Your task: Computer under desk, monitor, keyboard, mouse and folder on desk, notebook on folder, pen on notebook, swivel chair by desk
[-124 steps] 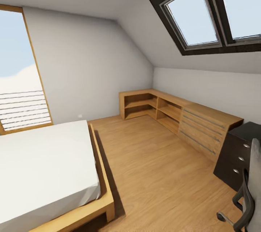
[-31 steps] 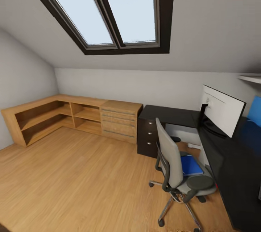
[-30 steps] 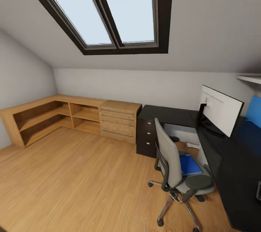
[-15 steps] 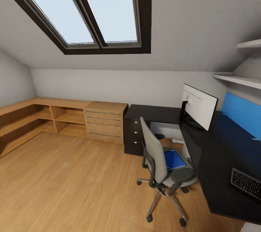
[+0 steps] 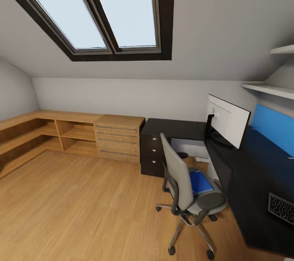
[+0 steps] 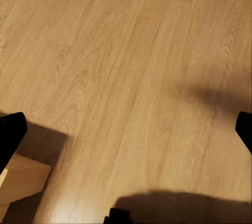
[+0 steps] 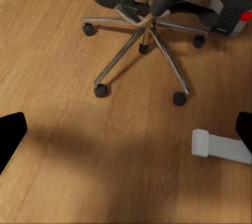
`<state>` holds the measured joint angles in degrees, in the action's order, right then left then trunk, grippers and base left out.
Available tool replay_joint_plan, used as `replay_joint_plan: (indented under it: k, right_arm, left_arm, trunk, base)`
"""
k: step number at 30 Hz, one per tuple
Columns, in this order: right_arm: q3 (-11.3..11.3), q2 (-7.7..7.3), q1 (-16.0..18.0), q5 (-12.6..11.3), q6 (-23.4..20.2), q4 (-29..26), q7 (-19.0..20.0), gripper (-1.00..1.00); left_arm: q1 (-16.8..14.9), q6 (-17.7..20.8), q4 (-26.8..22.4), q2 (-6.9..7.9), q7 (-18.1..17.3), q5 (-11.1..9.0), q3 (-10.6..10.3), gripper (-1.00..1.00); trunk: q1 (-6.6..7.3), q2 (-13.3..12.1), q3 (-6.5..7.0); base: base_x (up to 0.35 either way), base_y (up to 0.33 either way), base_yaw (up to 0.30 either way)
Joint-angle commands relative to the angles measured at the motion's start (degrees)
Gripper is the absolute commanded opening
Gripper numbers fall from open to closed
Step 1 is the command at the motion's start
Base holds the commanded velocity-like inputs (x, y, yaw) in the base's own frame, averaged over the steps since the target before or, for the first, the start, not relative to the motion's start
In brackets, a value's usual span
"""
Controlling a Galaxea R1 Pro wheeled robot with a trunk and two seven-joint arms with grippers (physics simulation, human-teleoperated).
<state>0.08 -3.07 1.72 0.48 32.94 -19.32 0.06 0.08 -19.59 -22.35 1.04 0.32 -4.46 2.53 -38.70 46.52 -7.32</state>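
Note:
The grey swivel chair [image 5: 179, 179] stands on the wood floor beside the black L-shaped desk [image 5: 245, 171], its back toward me. A blue folder [image 5: 201, 182] lies on its seat. On the desk the monitor [image 5: 227, 121] stands near the inner corner, and the keyboard [image 5: 281, 208] lies at the picture's right edge. The chair's chrome star base [image 7: 142, 30] is close ahead of my right gripper [image 7: 126, 135], which is open over bare floor. My left gripper [image 6: 126, 129] is open over floor too. Mouse, notebook and pen are out of view.
A dark drawer unit [image 5: 152, 153] ends the desk; a light wooden dresser [image 5: 118, 132] and low shelving run along the back wall. A blue wall panel [image 5: 271, 124] and white shelves [image 5: 269, 87] sit above the desk. A white foot [image 7: 220, 147] lies on the floor near the chair.
The head view swung from the bed round to the desk corner, then shifted slightly in the last half second. Chair, folder, monitor and keyboard kept their places.

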Motion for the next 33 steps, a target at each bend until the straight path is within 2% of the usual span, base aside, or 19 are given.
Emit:
replay_joint_plan:
  k: [1, 13, 20, 25, 33]
  right_arm:
    - [0.01, -0.02, 0.04, 0.05, 0.19, 0.12, -0.03, 1.00]
    - [-0.07, -0.08, 0.04, 0.03, 0.01, 1.31, -0.15, 1.00]
    - [0.04, 0.15, 0.04, -0.01, 0.25, 2.35, -0.21, 1.00]
    - [0.12, 0.31, 0.04, 0.04, 0.28, 2.51, -0.16, 1.00]
    - [0.18, 0.34, 0.04, 0.05, 0.28, 2.53, -0.01, 1.00]
  left_arm:
    - [0.01, -0.07, -0.06, 0.02, 0.03, -0.46, -0.15, 1.00]
    - [0.01, -0.01, -0.30, -0.21, 0.05, -0.44, -0.23, 1.00]
    - [0.01, -0.01, -2.79, -0.48, 0.19, -0.54, -0.03, 1.00]
    - [0.01, -0.01, -3.09, -0.46, 0.20, -0.55, -0.10, 1.00]
    - [0.01, 0.04, -3.08, -0.44, 0.21, -0.55, -0.22, 1.00]
  trunk:
    - [-0.04, 0.06, -0.07]
    - [-0.04, 0.06, -0.07]
    - [-0.04, 0.06, -0.06]
    - [-0.04, 0.06, 0.12]
    - [-1.80, 3.27, -0.92]
  base:
    - [0.227, 0.201, 0.000]
    - [0.046, 0.041, 0.000]
    - [0.001, 0.001, -0.004]
    - [0.000, 0.000, -0.154]
    - [0.000, 0.000, -0.247]
